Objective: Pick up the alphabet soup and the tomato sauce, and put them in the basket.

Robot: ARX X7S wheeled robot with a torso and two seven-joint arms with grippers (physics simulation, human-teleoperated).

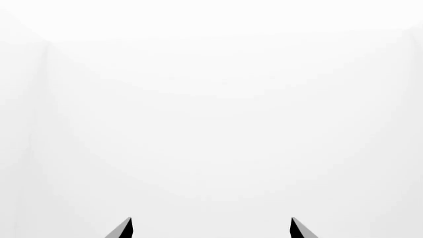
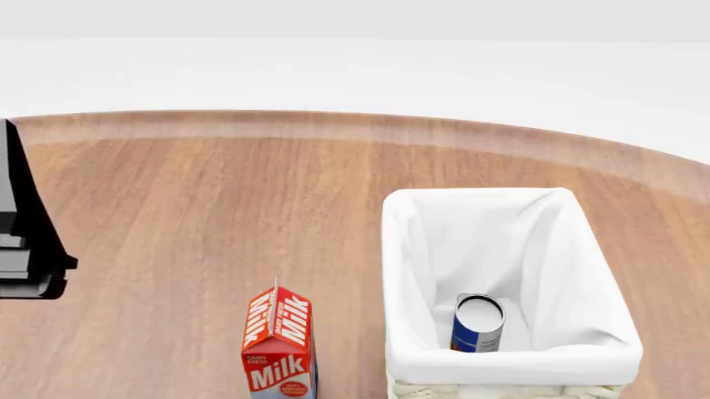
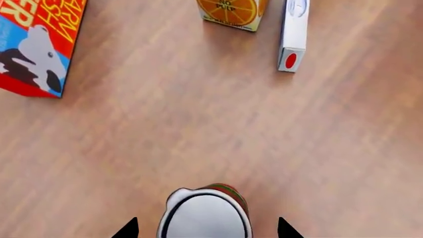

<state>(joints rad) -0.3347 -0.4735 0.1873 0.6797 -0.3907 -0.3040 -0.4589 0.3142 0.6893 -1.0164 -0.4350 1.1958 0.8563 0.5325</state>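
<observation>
Alphabet soup in basket, tomato sauce between the right gripper's tips.

The alphabet soup [image 2: 478,323] is seen upright inside the basket [image 2: 406,274], at 3 o'clock from the milk carton [image 2: 278,343]. The tomato sauce [image 3: 205,213] stands between the spread right gripper [image 3: 206,229] tips, contact unclear. The left gripper [image 1: 210,229] is spread apart, facing blank white.

A wooden table [image 2: 189,208] carries the basket [image 2: 505,362] near its edge. A milk carton [image 2: 278,345] stands upright just beside the basket. Elsewhere the tomato sauce [image 3: 206,213] stands on the wood.
</observation>
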